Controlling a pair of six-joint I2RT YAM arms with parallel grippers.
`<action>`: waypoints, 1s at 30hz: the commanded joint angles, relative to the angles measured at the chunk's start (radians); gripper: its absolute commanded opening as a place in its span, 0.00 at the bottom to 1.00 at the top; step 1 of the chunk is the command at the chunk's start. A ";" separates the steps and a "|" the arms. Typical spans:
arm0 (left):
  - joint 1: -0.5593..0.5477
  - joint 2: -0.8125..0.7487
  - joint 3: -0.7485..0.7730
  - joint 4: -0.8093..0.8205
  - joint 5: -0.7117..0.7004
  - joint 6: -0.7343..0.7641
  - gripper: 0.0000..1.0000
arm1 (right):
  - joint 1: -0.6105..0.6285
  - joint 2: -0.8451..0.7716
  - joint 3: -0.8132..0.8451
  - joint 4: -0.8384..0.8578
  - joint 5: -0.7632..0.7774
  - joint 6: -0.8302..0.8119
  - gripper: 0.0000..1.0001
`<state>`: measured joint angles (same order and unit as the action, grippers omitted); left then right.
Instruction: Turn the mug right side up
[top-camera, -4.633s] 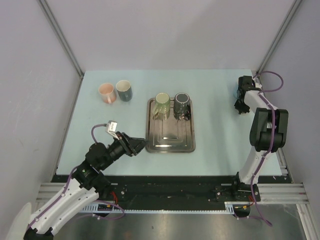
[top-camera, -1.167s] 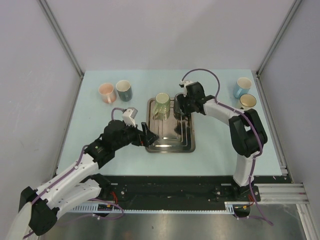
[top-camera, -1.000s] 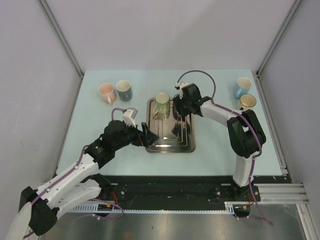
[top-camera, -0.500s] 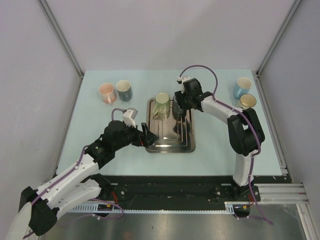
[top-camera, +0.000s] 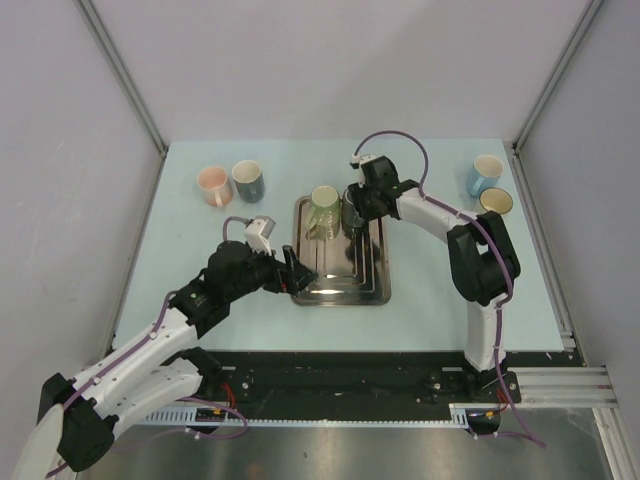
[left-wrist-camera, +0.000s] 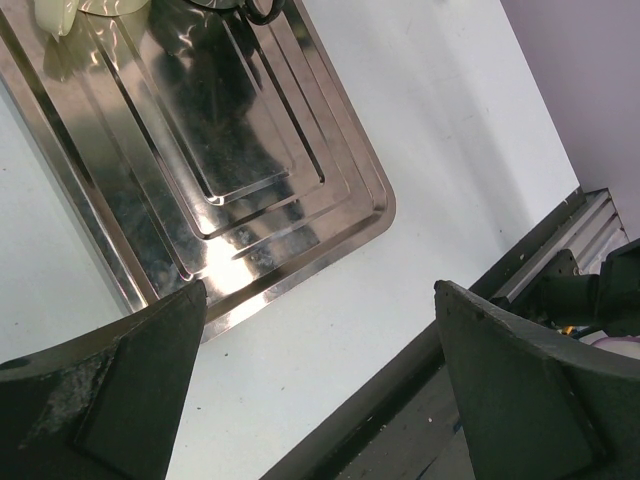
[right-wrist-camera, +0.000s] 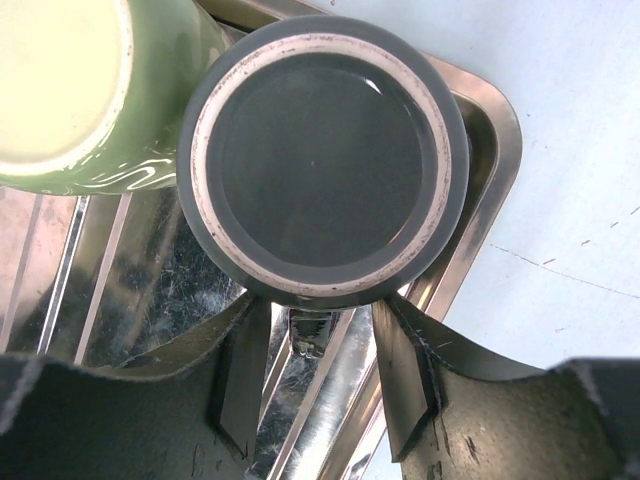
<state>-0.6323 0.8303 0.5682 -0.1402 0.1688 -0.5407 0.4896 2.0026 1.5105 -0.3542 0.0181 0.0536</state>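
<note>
Nearest to us, the left gripper (left-wrist-camera: 320, 300) has its jaws thrown wide and nothing between them. Its two dark, matt, wedge-shaped fingers (left-wrist-camera: 110, 400) sit blurred and cut off at the bottom of the wrist view. Just beyond their tips lies the rounded near corner of the tray (left-wrist-camera: 250, 130). It is polished steel, stepped in concentric ridges, scuffed and mirror-bright. The pale, smooth table (left-wrist-camera: 430, 130) runs out to the right of those jaws.

Farther along the tray, the right gripper (right-wrist-camera: 320, 320) is right up against the dark grey mug (right-wrist-camera: 325, 160). The mug stands upside down on the tray's far end, its round base facing the camera. The base is matt charcoal, with a pale unglazed ring around the foot. The jaws stand partly apart, clamped on nothing. In the gap between them sits a dark stub, probably the handle (right-wrist-camera: 312, 335). Most of it is hidden under the mug's body, so whether a finger touches it is hard to say.

Left of those jaws, just beside the dark mug, is a glossy green mug (right-wrist-camera: 150, 170) with a cream face, cropped by the frame.

Beyond, seen from above, a pink mug (top-camera: 212, 185) and a teal mug (top-camera: 247, 181) stand well off to the left. A blue mug (top-camera: 485, 174) and a dark, yellow-lined mug (top-camera: 494, 202) stand well off to the right.
</note>
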 joint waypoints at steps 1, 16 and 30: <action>0.003 -0.010 -0.010 0.030 0.015 0.010 1.00 | 0.000 0.021 0.047 0.000 0.002 0.011 0.46; 0.005 -0.016 -0.013 0.031 0.018 0.008 1.00 | 0.004 0.045 0.070 -0.026 0.014 0.015 0.31; 0.005 -0.026 -0.019 0.037 0.026 0.001 1.00 | 0.006 -0.005 0.040 -0.031 0.039 0.037 0.00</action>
<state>-0.6323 0.8288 0.5552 -0.1368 0.1692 -0.5411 0.4957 2.0327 1.5364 -0.4049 0.0181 0.0818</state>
